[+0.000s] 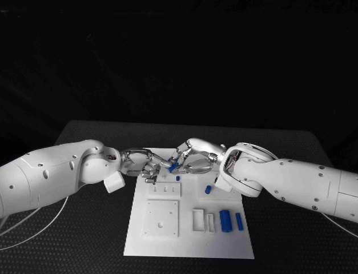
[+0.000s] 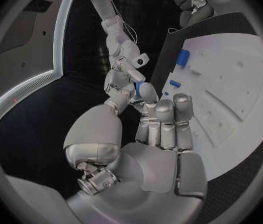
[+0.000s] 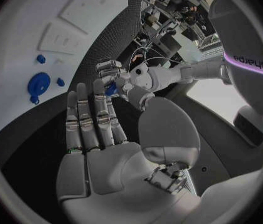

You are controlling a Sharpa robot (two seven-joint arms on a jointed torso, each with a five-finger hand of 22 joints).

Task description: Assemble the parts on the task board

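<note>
Meeting above the board's [image 1: 146,240] far end: a blue part [image 1: 172,168] pinched at the fingertips, by which hand [image 1: 197,158] unclear, probably mid-handover for regripping.

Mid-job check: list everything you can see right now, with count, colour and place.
table: one, black, under everything.
board: one, white, flat in the middle of the table.
raised blocks: four, white, on the board: a square plate, a small slotted block, two open frames.
loose parts: four, blue, lying mostly on the board's right half: two small ones, a thick cylinder, a thinner one.
lifted part: one, blue, between the two hands' fingertips over the board's far end; which hand holds it is unclear.
cable: white, near the left arm.
left hand: silver, at the board's far left.
right hand: silver, facing it.
</note>
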